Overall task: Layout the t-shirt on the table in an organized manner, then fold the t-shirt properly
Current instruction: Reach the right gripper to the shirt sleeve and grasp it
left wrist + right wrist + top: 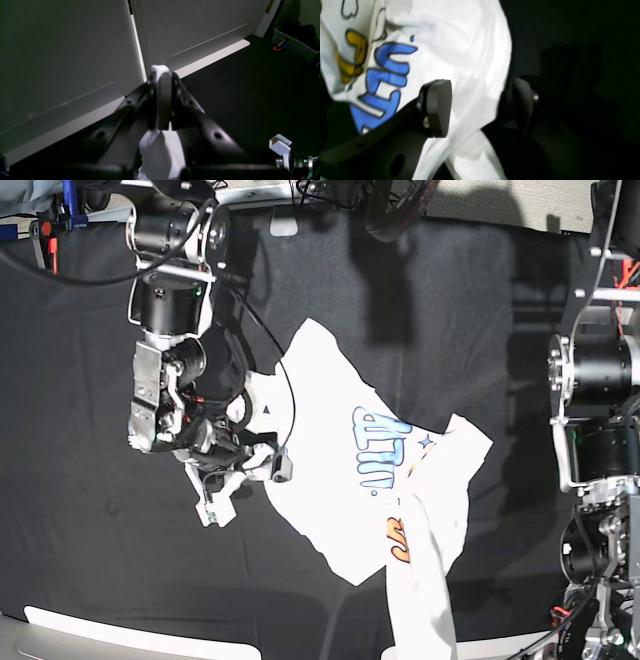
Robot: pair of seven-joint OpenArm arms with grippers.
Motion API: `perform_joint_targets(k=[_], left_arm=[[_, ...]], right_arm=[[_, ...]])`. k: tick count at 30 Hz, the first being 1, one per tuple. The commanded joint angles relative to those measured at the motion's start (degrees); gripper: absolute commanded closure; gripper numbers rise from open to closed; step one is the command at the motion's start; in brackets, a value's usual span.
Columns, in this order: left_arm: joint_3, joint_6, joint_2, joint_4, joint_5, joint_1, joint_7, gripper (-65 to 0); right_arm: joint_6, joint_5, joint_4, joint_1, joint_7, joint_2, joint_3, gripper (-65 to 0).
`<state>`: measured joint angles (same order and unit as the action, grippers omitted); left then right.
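Note:
The white t-shirt (340, 480) lies crumpled on the black-clothed table (90, 480), blue and orange print facing up. One strip of it stretches toward the near edge (420, 620). My right gripper (250, 458) is at the shirt's left edge. In the right wrist view its jaws (480, 105) stand wide apart, with white cloth (470, 50) lying between the fingers (437, 107). In the left wrist view my left gripper (161, 72) is shut on a bunch of the shirt; white fabric (157, 152) hangs below it and a tuft pokes out at the tips.
White boards (75, 50) stand along the table's edge beside the left gripper, and a white strip (120, 630) shows at the near edge. A grey bin (295, 42) sits beyond the table. An orange clamp (45, 230) holds the far-left corner. The left arm's column (590, 430) stands at the right.

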<state>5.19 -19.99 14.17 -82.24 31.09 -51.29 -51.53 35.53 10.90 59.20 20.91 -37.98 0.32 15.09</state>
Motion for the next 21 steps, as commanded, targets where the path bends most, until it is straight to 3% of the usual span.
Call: perform_joint_targets(k=[1,10,15,21], left_arm=[[-0.33,-0.07,0.31,-0.85,0.5,-2.34,1.38,0.0],[-0.33,-0.07,0.31,-0.85,0.5,-2.36,0.44,0.0],[-0.33,-0.22,0.31,-0.85,0.5,-2.34,-0.37,0.0],[-0.33,-0.22,0.31,-0.85,0.5,-2.34,-0.35,0.0]], right_arm=[[0.26,1.36,0.17,1.75,0.96,-0.31,-0.11,-37.5],[0.33,4.33,-5.7,1.77,1.01,-5.42,-0.11,-36.6],[0.31,4.72,-4.85,1.97,0.72,-4.42,-0.11,-22.3],[0.33,4.72,-3.04,2.08,0.52,-1.84,-0.11,-21.8]])
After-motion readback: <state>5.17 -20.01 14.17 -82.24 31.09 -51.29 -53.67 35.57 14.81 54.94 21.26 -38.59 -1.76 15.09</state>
